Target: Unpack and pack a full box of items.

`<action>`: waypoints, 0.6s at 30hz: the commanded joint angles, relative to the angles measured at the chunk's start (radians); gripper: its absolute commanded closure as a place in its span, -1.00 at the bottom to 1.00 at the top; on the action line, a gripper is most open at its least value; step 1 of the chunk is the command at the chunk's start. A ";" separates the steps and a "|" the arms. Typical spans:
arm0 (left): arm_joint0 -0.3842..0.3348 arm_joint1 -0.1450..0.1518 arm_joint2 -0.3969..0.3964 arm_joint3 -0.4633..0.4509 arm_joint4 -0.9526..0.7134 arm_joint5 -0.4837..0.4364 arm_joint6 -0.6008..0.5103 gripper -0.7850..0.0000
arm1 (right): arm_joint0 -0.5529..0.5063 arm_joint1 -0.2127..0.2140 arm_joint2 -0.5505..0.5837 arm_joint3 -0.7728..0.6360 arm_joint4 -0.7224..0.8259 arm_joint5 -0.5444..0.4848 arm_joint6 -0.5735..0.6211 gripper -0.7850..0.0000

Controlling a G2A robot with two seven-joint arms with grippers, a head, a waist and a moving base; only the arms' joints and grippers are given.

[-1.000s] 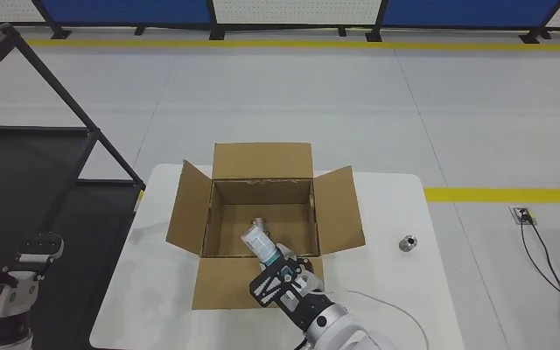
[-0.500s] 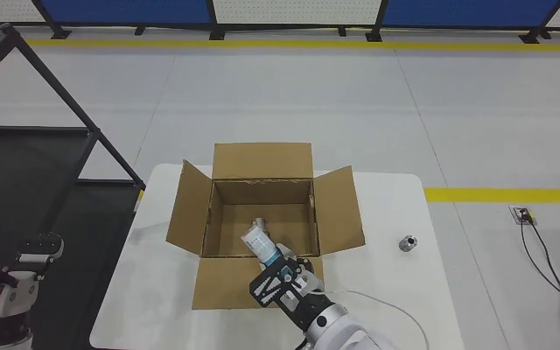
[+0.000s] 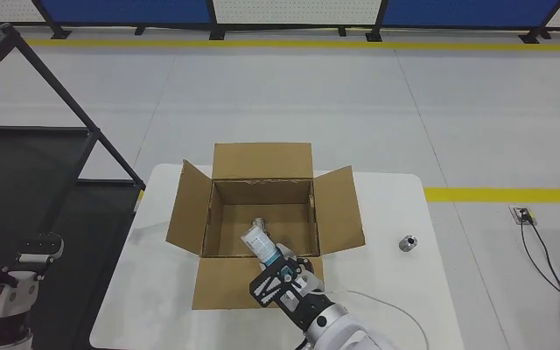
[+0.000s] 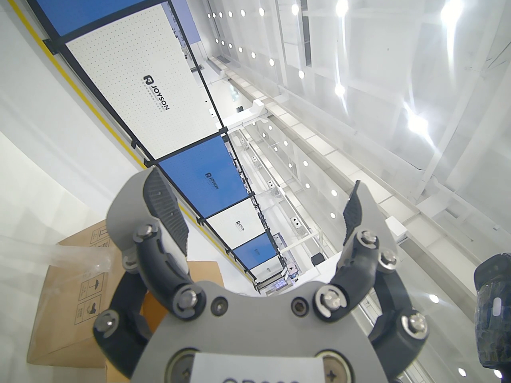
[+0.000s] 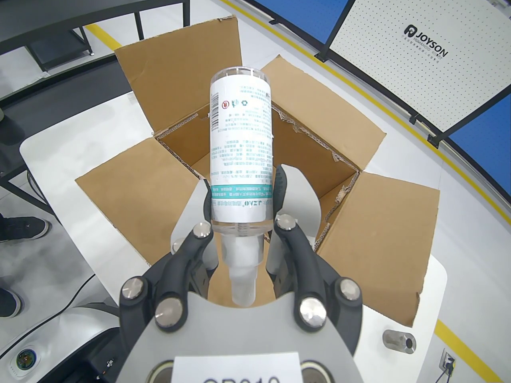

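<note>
Table [image 3: 385, 262]: the box is carried near its middle, so that both arms can reach it.
Box [image 3: 262, 162]: it is set upright with all four flaps folded outward, which leaves the mouth free for lifting things in and out. A small greyish item is seen on the cardboard floor inside; part of it is hidden behind the bottle.
Bottle [image 5: 240, 149]: it is held tilted above the near side of the box mouth, base toward the box and cap toward the wrist. It is judged to be in transit over the rim; whether in or out cannot be told.
Right gripper [image 5: 241, 191]: it is clamped on the bottle just above the neck, probably so that the long body stays ahead of the fingers.
Left gripper [image 4: 257, 193]: its fingers are spread with nothing between them, and it is pointed up at the ceiling, apparently parked out of the way.
Cylinder [image 3: 408, 243]: a small metal piece is left on the table, apart from the box's right flap.
</note>
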 commanded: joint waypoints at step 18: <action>0.000 0.000 0.000 0.000 0.000 0.000 0.000 -1.00 | 0.403 -0.176 -0.109 0.460 0.116 0.295 0.220 1.00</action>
